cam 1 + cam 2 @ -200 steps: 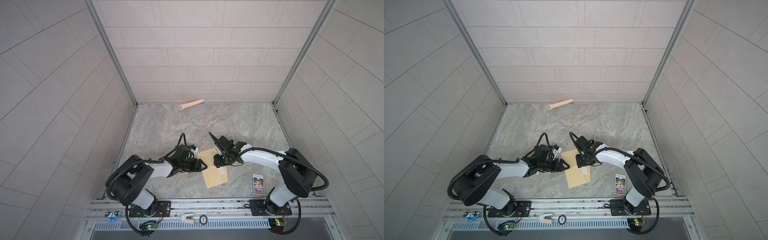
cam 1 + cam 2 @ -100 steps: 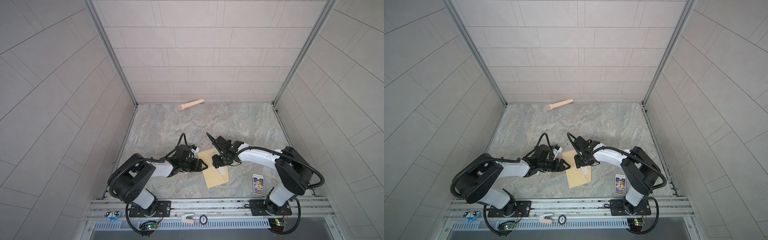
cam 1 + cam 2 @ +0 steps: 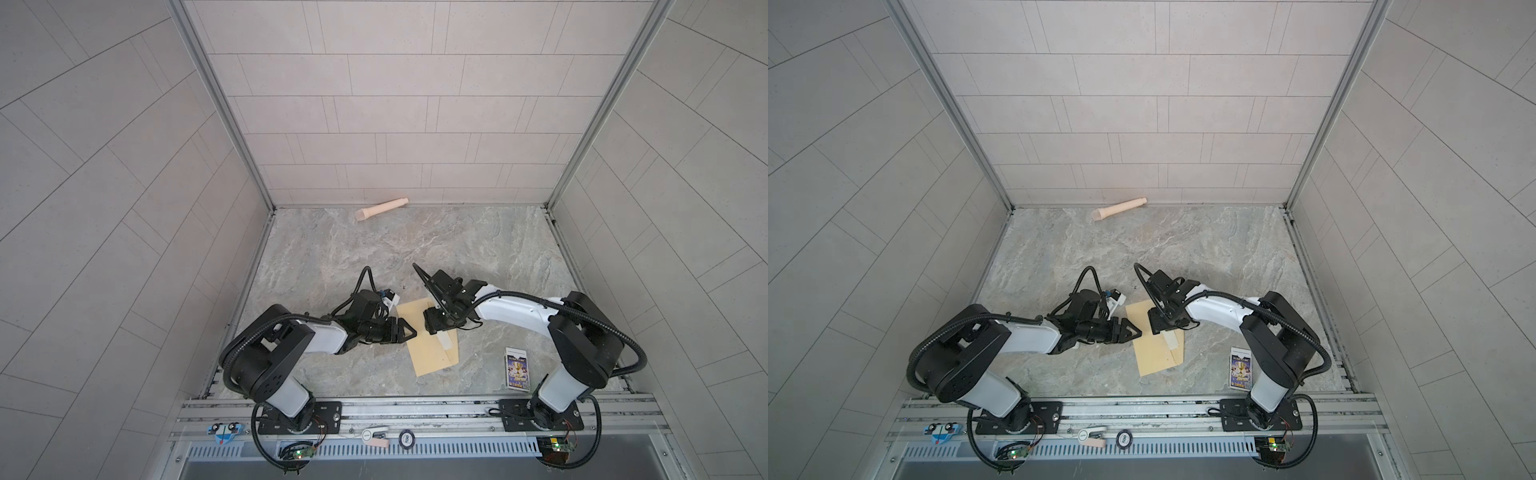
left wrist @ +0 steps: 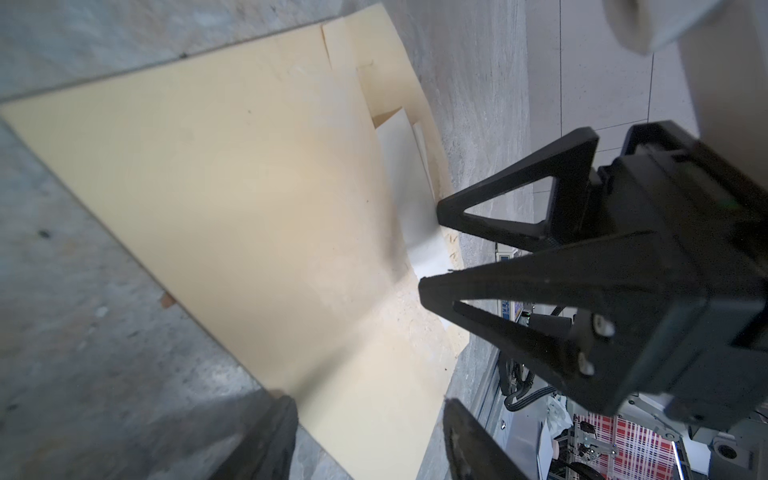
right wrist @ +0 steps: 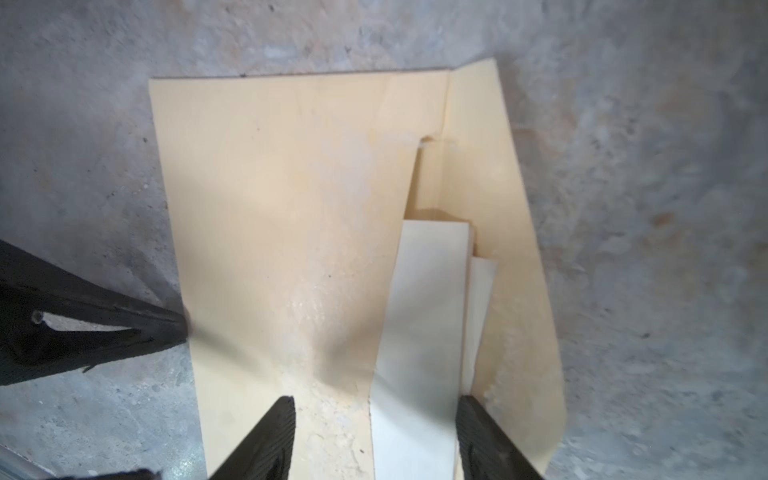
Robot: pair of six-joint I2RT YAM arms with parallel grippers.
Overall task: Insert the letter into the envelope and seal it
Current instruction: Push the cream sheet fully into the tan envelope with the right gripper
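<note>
The envelope lies flat near the middle of the marble table. Its long axis runs far to near, leaning slightly right at the near end. It is yellow-tan, with its flap open to the right. The paler, folded letter pokes out over that flap. The right gripper stands parted astride the letter's far end. The left gripper, also parted and empty, sits at the envelope's left edge.

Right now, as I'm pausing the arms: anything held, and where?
Nothing. Both open: right end effector straddles the letter, left end effector at the envelope edge.
</note>
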